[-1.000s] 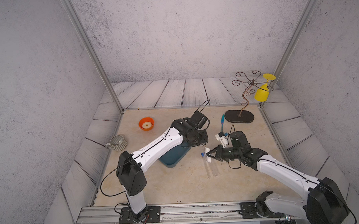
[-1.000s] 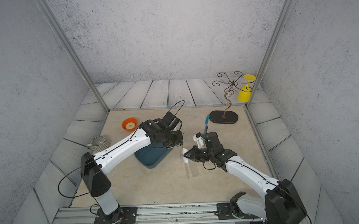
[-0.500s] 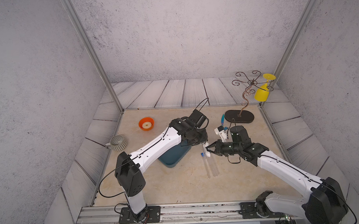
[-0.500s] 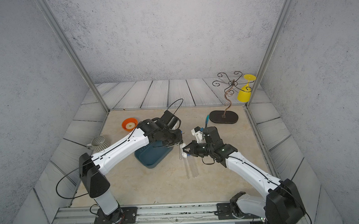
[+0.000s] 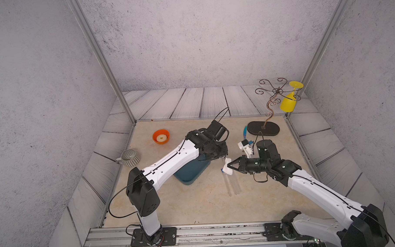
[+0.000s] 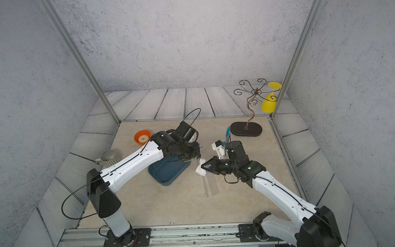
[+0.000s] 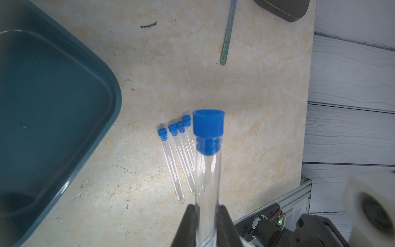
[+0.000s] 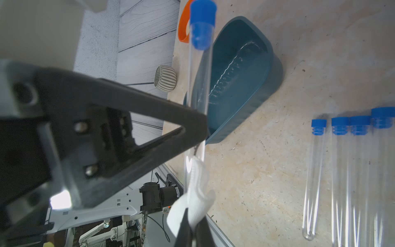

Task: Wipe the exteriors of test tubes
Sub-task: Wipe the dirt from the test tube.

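Top views, arms nearly meeting, left tool [image 5: 222, 158] pinching tube [image 7: 207, 181], right tool [image 5: 229, 166] pinching wipe [image 5: 228, 169]

Both top views look down over the whole counter [image 5: 194, 203]; the wrist views, close above it, share the lying test tubes [image 7: 171, 166].

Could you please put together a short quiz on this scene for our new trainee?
1. True or false: the left gripper holds a capped test tube between its fingers.
2. How many test tubes lie on the table?
3. The right gripper grips: A) a sponge, B) a white wipe, C) a brush.
Key: 1 true; 2 four; 3 B.
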You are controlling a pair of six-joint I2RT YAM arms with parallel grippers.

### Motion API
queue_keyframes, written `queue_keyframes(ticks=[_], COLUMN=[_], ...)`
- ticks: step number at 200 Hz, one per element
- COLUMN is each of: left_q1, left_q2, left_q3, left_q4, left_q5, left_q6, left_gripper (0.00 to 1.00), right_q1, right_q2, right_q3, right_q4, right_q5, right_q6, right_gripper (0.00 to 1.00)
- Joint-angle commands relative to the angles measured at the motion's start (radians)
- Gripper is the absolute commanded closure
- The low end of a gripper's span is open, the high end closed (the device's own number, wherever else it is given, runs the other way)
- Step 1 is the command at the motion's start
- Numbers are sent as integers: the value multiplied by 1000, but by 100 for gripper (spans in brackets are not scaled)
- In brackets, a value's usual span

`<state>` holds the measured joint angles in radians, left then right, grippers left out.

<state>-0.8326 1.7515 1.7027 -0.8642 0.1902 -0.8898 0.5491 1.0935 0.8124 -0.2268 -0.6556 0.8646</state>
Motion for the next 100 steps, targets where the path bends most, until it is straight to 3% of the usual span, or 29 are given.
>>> queue_keyframes(ticks=[1, 100], left_q1=[7, 7], left_q2=[-26, -62], left_q3=[15, 5], left_q4=[-2, 14], left_q5=[6, 35], left_q6=[24, 32], left_gripper=[85, 85], right_q1=[16, 27], right_q2=[-27, 11], right_q3=[-1, -65], right_q4=[-14, -43], right_q5=[-19, 41], right_q6=[11, -16], right_gripper=[95, 95])
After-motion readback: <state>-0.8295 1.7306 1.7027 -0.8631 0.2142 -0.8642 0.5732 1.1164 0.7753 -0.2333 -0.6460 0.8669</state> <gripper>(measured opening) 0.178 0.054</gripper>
